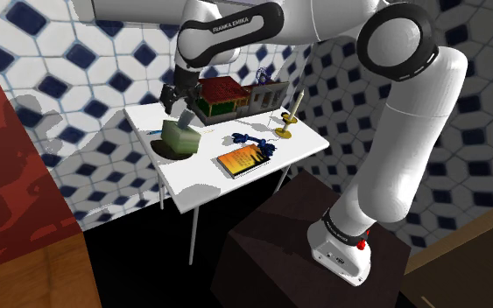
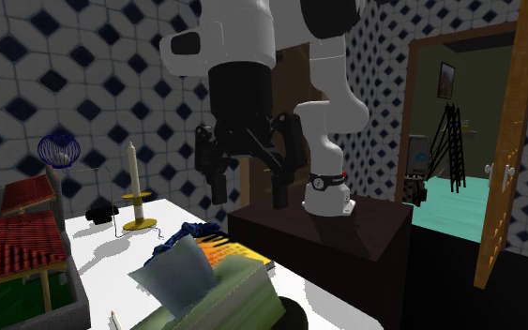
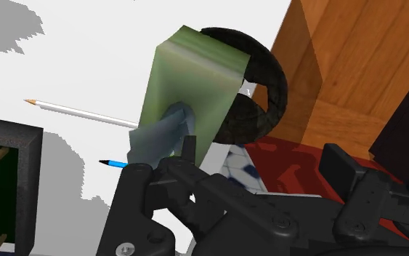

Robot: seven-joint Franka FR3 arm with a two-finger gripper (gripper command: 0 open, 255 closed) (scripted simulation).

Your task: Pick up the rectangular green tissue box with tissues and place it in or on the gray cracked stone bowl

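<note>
The green tissue box (image 1: 183, 138) sits at the left end of the white tabletop (image 1: 207, 180), left of centre in the shoulder view. It appears to lie on the dark stone bowl (image 1: 159, 145), whose rim shows as a crescent at the box's lower left. In the wrist view the box covers much of the bowl and stands tilted, with a grey tissue (image 3: 159, 134) poking out of its slot. Whether its base sits inside the bowl or only on the rim, I cannot tell. The pincer (image 2: 249, 199) hangs just above the box, in the upper middle of the second exterior view, its jaws spread wide with nothing between them.

Judging from this, the placing looks done and the step in hand is the retreat. Doing it well means lifting straight up with the jaws apart, so that neither finger brushes the tissue or the box's raised edge. A sideways nudge could tip the tilted box off the bowl toward the white pencil (image 3: 86, 113). Only once clear of the box should the arm swing away, keeping off the red-roofed model house (image 1: 220, 94) just behind it.
</note>
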